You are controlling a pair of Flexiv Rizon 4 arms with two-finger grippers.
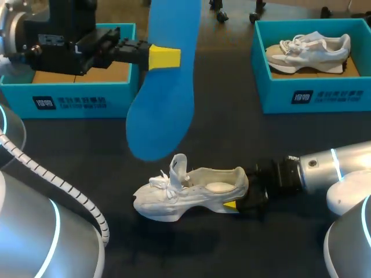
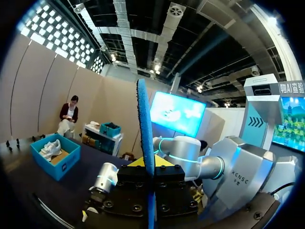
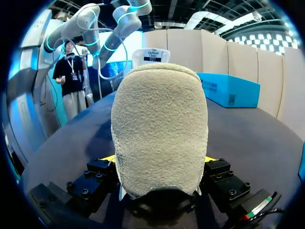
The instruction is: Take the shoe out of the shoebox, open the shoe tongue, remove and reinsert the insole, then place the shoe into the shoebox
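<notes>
- My left pincer (image 1: 164,57) clenches the blue insole (image 1: 165,110) aloft over the middle of the desk (image 1: 75,150); it may flop past the opening.
- My right pincer (image 1: 235,204) grasps the shoe (image 1: 191,191) by its heel near the middle of the desk; pushing could tip it.

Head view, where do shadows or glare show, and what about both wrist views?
Head view: the white lace-up sneaker casts a soft shadow on the dark table just beneath it. Left wrist view: overhead lights glare behind the blue foam insole. Right wrist view: the sneaker's heel is evenly lit, with no glare.
</notes>
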